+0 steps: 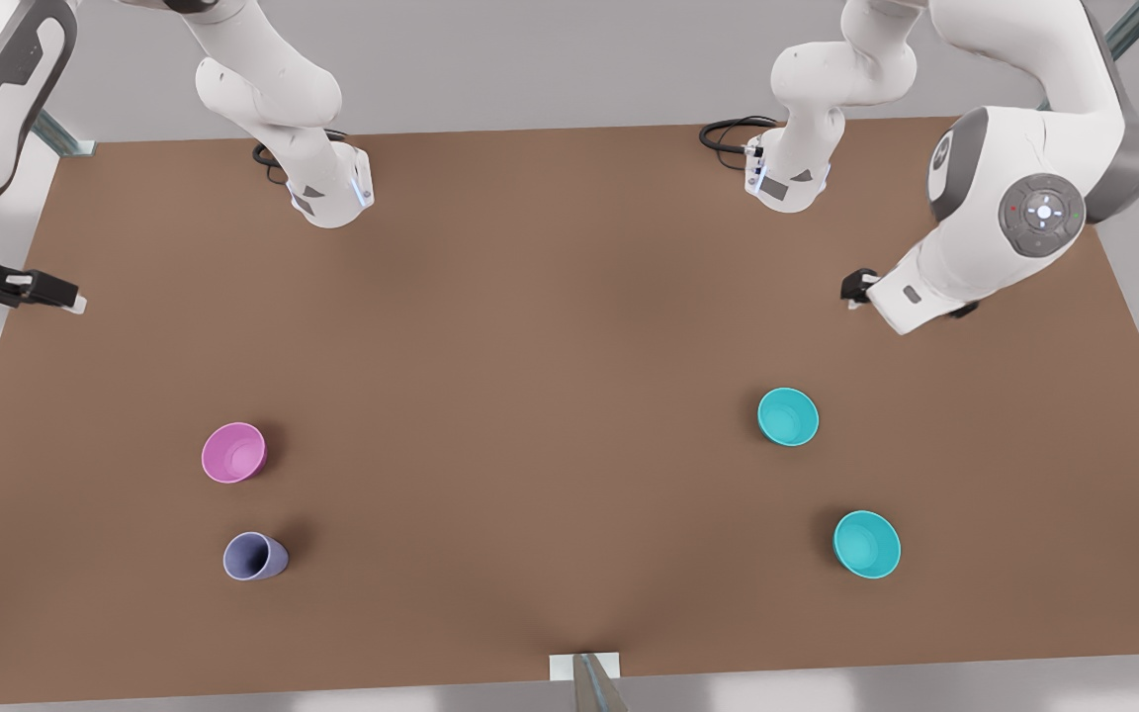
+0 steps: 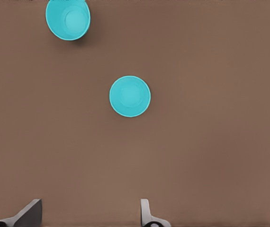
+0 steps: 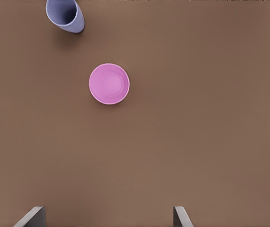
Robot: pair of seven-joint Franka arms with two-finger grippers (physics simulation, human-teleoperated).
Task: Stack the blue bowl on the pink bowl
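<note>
1. The main risk is picking the wrong thing: two identical turquoise bowls sit on the front view's right side of the brown table (image 1: 550, 326), so either could serve as the blue bowl (image 1: 788, 416). The second turquoise bowl (image 1: 866, 544) lies nearer the camera and a little farther right, well apart from the first.
2. A second risk is the destination: the lavender cup (image 1: 255, 556) stands just near the pink bowl (image 1: 233, 452), on the front view's left, so a carried bowl drifting towards the near edge could clip or land on the cup.
3. The bowls are small and round; a grasp on the rim that is off-centre would likely tip or skid the bowl instead of lifting it.
4. The long carry across the table, from right side to left, gives room for a loosely held bowl to slip.
5. Every container looks empty: both turquoise bowls, the pink bowl and the cup show bare insides, all upright and open-side up.
6. The left gripper (image 2: 90, 213) hangs high above the turquoise bowls, fingers spread apart and holding nothing.
7. The right gripper (image 3: 109, 216) hangs above the pink bowl and cup, fingers likewise apart and empty; it appears to wait.
</note>
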